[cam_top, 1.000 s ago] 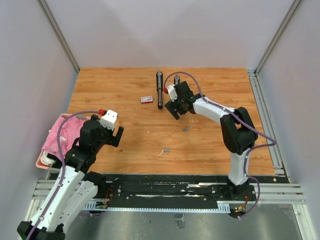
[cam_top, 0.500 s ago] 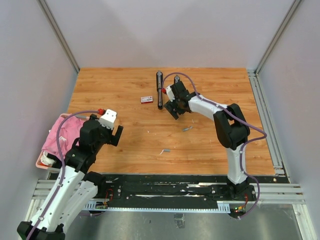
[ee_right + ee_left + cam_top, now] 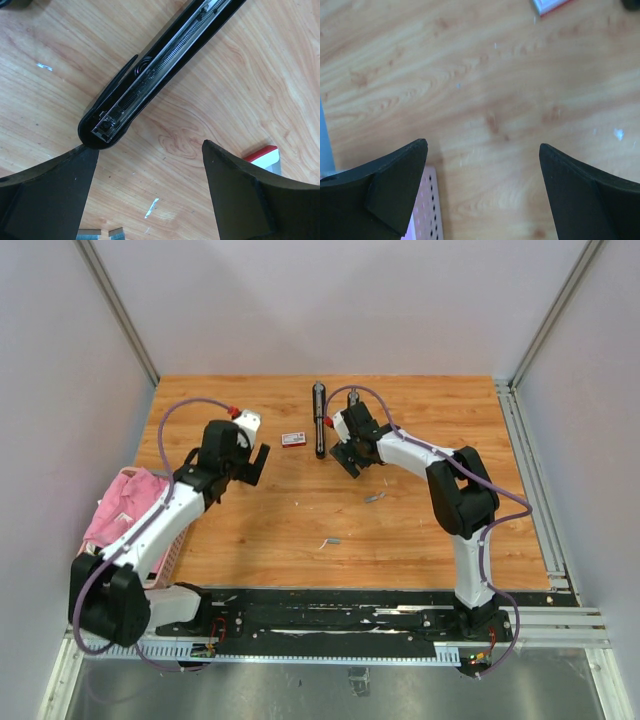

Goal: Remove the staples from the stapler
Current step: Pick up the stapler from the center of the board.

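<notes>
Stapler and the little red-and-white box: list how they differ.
The stapler is black; the small box is red and white. The stapler is long and thin, far longer than the short, flat box. The stapler runs away from the arms, its spring channel exposed in the right wrist view; the box lies crosswise. Both lie on the wooden table, close together without touching.
</notes>
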Controlling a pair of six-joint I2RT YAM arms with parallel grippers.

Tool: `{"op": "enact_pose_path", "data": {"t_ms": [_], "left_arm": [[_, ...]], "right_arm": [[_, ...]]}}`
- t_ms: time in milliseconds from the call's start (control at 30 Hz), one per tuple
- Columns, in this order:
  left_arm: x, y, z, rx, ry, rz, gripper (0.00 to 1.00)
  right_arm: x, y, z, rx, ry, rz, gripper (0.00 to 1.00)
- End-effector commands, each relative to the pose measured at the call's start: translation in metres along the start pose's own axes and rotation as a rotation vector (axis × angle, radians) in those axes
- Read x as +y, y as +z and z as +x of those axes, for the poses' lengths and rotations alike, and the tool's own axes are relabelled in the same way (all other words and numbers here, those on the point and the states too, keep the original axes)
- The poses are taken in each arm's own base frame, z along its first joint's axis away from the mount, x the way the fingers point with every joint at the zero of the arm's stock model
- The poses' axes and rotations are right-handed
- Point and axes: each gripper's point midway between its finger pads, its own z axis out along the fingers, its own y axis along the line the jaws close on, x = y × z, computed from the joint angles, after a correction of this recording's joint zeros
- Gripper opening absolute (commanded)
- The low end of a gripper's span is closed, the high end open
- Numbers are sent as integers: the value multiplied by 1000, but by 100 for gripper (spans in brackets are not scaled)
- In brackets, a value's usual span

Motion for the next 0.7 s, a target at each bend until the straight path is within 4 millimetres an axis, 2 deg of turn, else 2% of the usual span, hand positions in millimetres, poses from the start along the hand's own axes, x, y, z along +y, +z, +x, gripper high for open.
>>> {"op": "enact_pose_path", "data": {"t_ms": [0,67,100,133,167,400,533,567,667], "left_arm": [[6,27,-76,-127,-149,-25,98],[-1,47,-87,-106,-188,-9,98],[-7,62,-86,-74,-205,-3,98],[-7,66,-96,-76,-212,-3,98],[-12,81,-95,-43,-217,-6,98],[-38,139,-122,48,-219,-41,98],[-60,167,-136,74,-247,-35,98],[-61,171,-147,62,-252,-57,98],[-72,189,-155,79,-253,-98,98]], "right_arm": [[-24,2,-6,-1,-14,79,86],[-28,3,-4,7,-9,95,86],[-30,3,-4,7,-7,98,86],[-32,3,-4,6,-5,101,86],[-34,3,-4,6,-2,107,85],[-53,-3,-7,-13,26,132,85],[-60,-30,-11,-66,76,75,85],[-65,-47,-17,-103,84,70,85],[-76,-82,-20,-158,88,71,85]]}}
